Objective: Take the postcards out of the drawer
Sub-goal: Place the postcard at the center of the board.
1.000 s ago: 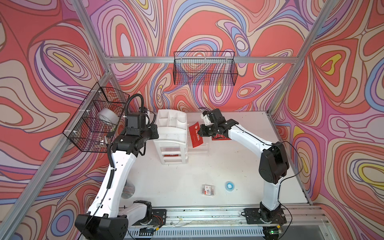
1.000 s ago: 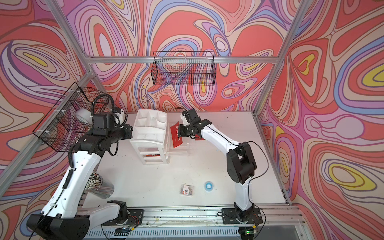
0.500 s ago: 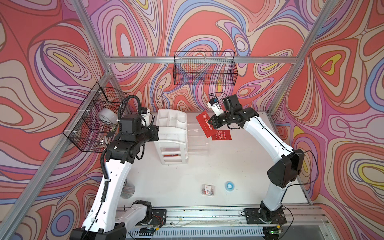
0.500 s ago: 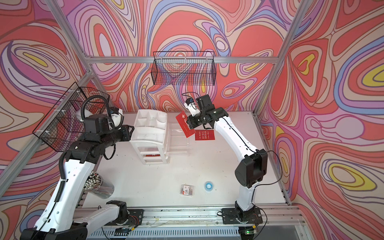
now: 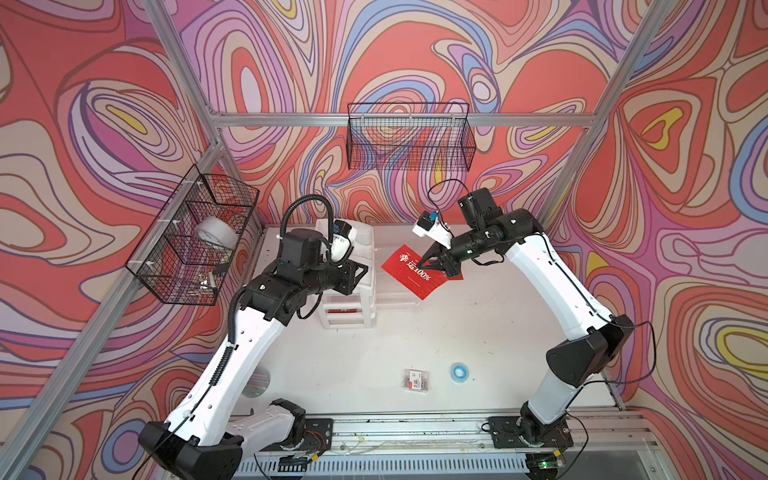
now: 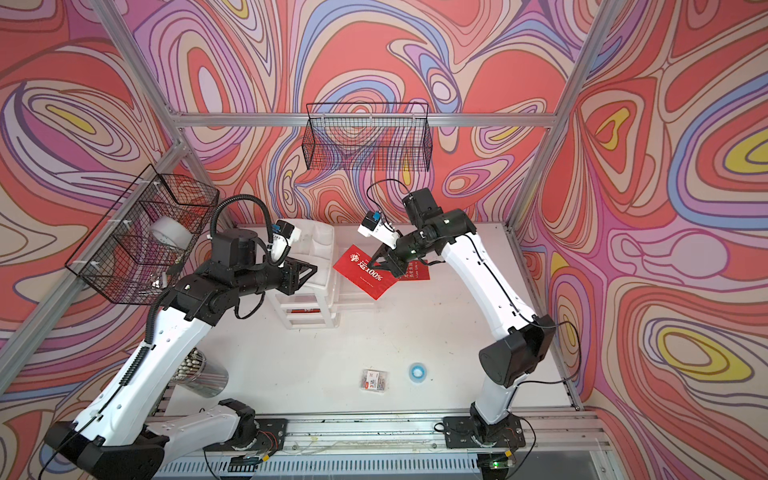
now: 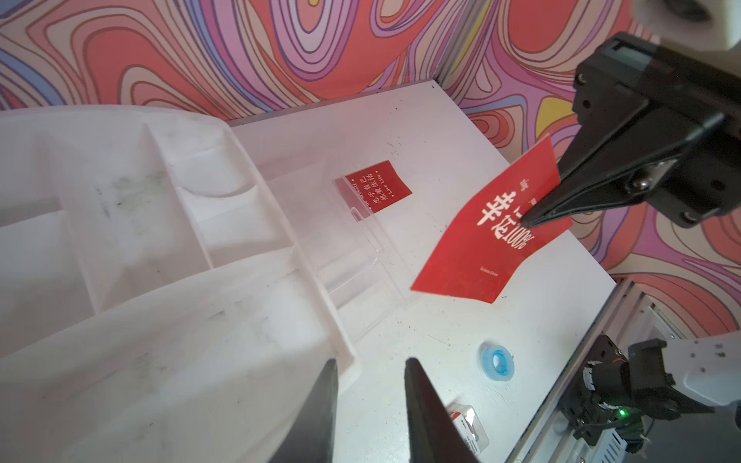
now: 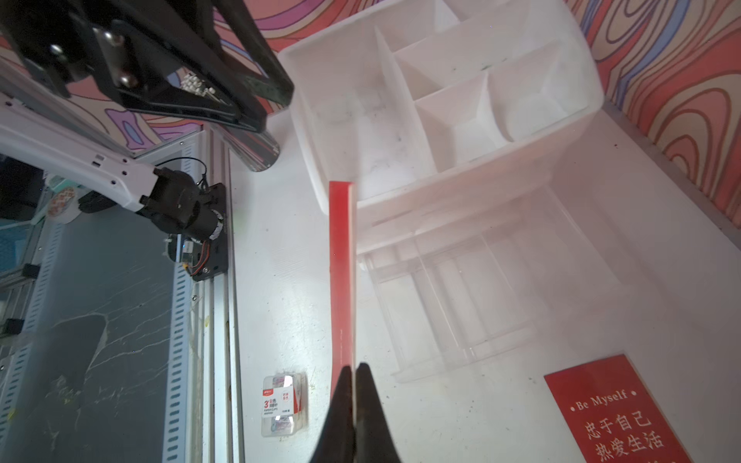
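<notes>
The 100% postcard [image 5: 409, 274] hangs tilted above the tabletop [image 5: 478, 332] at 3 o'clock of the white drawer unit [image 5: 353, 322], pinched tight by the right fingers [image 8: 341, 409]. A second postcard [image 8: 613, 421] lies flat further toward 3 o'clock. The left fingers [image 7: 425, 417], narrowly parted and empty, hover at the unit's 3 o'clock edge.

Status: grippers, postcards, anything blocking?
Right gripper shut on 100% postcard, aloft. Left gripper open, empty, at drawer unit. Second postcard on table; third postcard inside unit. Nothing blocking.
</notes>
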